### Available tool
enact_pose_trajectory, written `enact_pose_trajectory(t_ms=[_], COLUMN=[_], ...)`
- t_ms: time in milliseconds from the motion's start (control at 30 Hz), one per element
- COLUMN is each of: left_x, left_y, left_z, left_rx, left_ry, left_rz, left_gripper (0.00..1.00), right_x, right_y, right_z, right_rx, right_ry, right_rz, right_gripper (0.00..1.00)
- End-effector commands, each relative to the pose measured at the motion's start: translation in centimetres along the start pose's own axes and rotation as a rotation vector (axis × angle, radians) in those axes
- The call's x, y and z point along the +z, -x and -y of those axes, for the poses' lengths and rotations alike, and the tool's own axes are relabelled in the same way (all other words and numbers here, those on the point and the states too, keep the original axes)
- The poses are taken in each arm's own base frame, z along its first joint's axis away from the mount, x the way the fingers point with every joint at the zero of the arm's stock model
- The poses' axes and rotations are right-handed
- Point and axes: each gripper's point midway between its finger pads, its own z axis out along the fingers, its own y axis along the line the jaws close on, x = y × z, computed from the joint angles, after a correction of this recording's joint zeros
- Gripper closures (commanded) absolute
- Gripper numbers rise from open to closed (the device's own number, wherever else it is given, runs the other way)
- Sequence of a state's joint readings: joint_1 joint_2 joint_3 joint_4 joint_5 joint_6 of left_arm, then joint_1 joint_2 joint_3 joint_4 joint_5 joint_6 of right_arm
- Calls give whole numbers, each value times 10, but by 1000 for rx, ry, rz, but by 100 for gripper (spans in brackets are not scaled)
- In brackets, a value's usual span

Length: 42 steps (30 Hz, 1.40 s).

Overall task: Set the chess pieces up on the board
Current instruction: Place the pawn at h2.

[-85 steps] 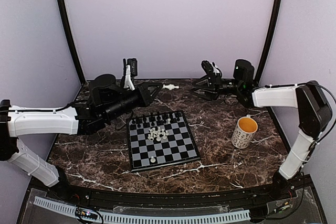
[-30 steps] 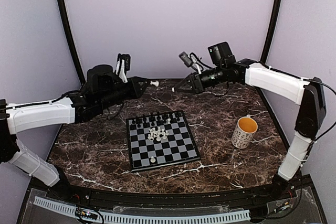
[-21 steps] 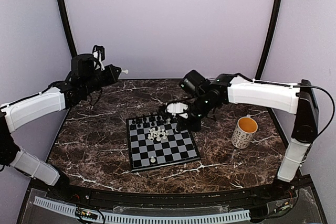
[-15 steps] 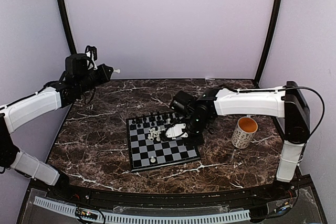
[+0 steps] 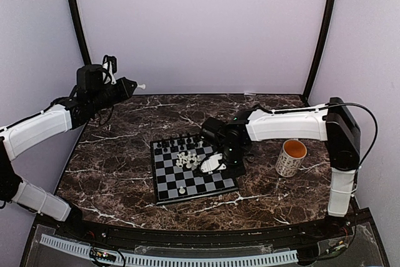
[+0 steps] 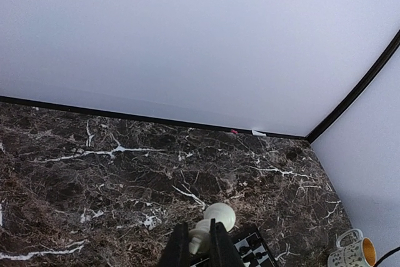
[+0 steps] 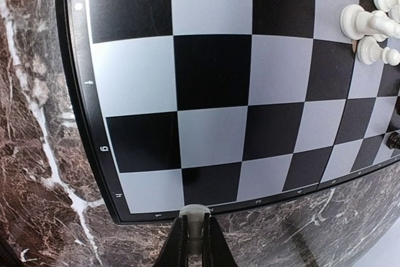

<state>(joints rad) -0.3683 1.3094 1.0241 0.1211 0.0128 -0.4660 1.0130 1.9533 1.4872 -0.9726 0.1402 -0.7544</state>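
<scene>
The board (image 5: 164, 180) lies mid-table. Black chess pieces (image 5: 181, 144) line its far edge, and a white cluster (image 5: 187, 157) stands near its middle. One white piece (image 5: 182, 189) stands alone near the front. My left gripper (image 5: 136, 86) hangs high at the back left, shut on a white pawn (image 6: 211, 219). In the left wrist view this gripper (image 6: 200, 243) shows the pawn's round base sticking out past its fingers. My right gripper (image 5: 215, 166) is low over the board's right side. In its wrist view the right gripper (image 7: 195, 242) is shut on a small white piece (image 7: 195, 216) at the board's rim (image 7: 81, 123).
A patterned mug (image 5: 291, 157) with an orange inside stands right of the board, also in the left wrist view's bottom corner (image 6: 353, 256). Several white pieces (image 7: 369, 23) crowd the top right of the right wrist view. Black posts and pale walls enclose the marble table (image 5: 119, 179).
My left arm has swung left from the back centre, carrying the white pawn. My right arm has swept from the back wall down to the board's right side, then lowered a little more.
</scene>
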Motion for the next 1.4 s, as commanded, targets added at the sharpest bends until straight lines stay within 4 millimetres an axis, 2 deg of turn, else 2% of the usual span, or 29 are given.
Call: enact_pose_trajectory(t_ms=[0,367,733,1033,1367], left_x=[-4,-3,-2,-1,0], left_y=[-2,-3,-4,-6,-8], left_z=[4,6,7,8,8], left_rx=[-16,-19,-19,-23,-25], left_ry=[-33,-48,-54,-60,-66], left_rz=[-7,-15,-21,-29,-34], left_gripper=[100,100,100,100,100], right_x=[2,13,19,22,24], right_y=[4,11,13,9,9], right_z=[0,0,3,4,8], right_rx=[-3,4,8,9,20], right_ry=[-2,13,3,-6,-25], right_rz=[-1,11,11,-11,-14], right_gripper=[100,100,92,82,78])
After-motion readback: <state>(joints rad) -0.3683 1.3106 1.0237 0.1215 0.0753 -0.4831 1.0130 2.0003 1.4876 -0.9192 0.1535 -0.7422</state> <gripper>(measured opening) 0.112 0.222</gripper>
